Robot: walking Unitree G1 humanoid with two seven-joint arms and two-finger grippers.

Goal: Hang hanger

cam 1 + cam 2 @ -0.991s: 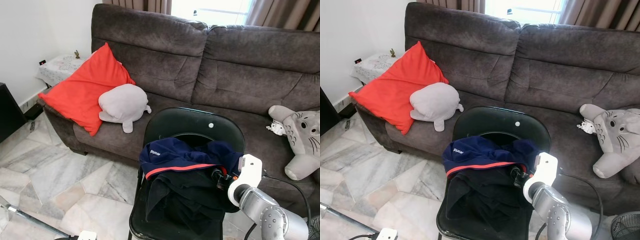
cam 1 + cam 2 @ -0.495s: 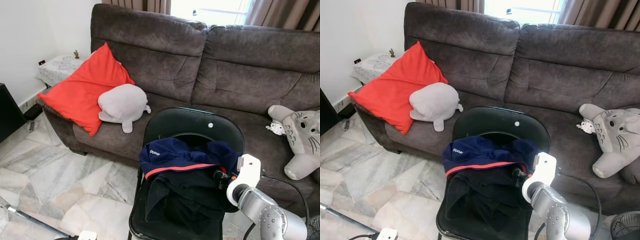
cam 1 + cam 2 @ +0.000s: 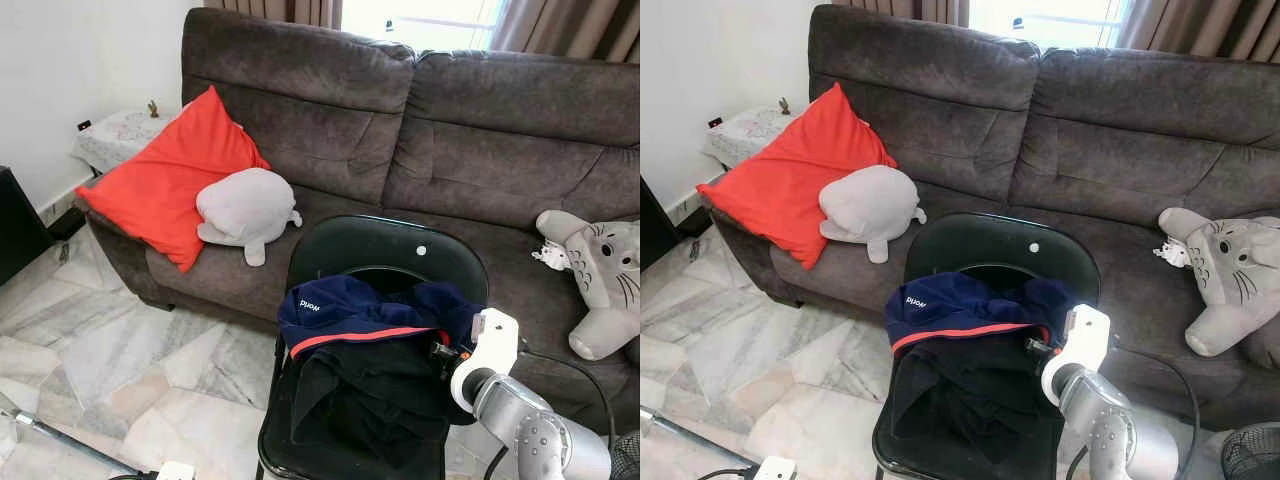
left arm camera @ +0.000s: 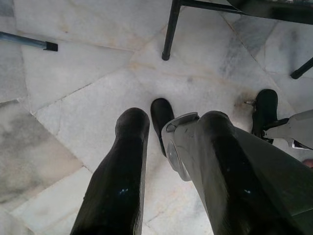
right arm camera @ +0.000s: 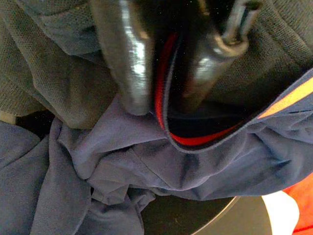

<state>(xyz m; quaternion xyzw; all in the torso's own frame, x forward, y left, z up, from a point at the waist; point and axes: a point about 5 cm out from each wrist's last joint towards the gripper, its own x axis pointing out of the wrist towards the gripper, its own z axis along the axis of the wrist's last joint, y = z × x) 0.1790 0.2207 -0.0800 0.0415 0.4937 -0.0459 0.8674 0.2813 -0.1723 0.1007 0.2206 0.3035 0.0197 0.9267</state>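
Observation:
A navy garment (image 3: 365, 312) with a red-trimmed edge lies heaped over darker clothes on the seat of a black chair (image 3: 390, 245). My right gripper (image 3: 441, 352) reaches into the heap from the right. In the right wrist view its two black fingers (image 5: 124, 54) straddle the garment's red trim (image 5: 195, 139) but are still apart. No hanger can be made out among the folds. My left gripper (image 4: 171, 120) hangs low over the marble floor, fingers apart with nothing between them.
Behind the chair stands a dark grey sofa (image 3: 480, 130) with a red cushion (image 3: 170, 180), a grey plush (image 3: 248, 208) and a grey cat-like plush (image 3: 605, 275). A metal pole (image 3: 60, 440) lies on the floor at the left. A chair leg (image 4: 168, 34) is near my left gripper.
My right gripper has edged a little to the left, deeper into the clothes heap. The clothes and the chair stay where they were.

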